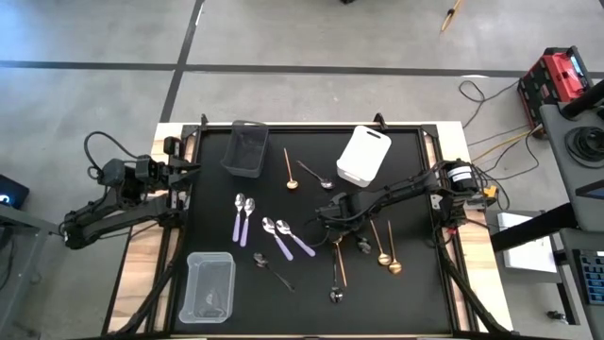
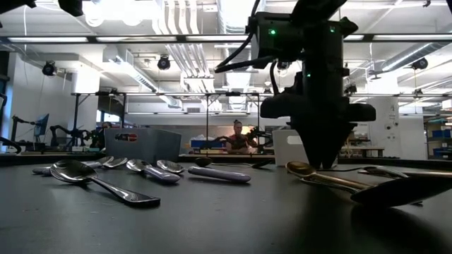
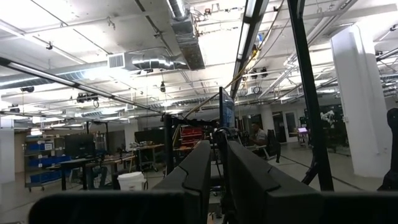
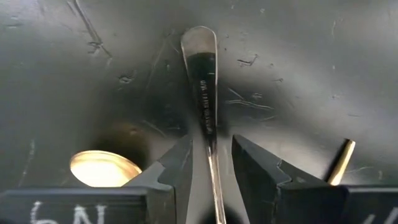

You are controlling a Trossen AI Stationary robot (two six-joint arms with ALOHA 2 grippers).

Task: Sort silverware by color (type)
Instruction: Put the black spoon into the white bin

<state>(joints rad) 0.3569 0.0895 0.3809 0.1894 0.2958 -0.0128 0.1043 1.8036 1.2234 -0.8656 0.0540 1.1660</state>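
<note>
Right gripper [image 4: 210, 163] straddles a dark spoon [image 4: 202, 81], fingers apart and not yet clamped, so next it must close, then lift.

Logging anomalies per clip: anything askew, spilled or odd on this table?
Nothing damaged or spilled. The white bin sits tilted beside the square-set dark bin, and all spoons, like the gold one, lie loose outside the bins.

dark spoon [image 4: 205, 106] handle between right gripper [image 4: 210, 163] jaws, gold handle [image 4: 341, 162] mostly hidden
</note>
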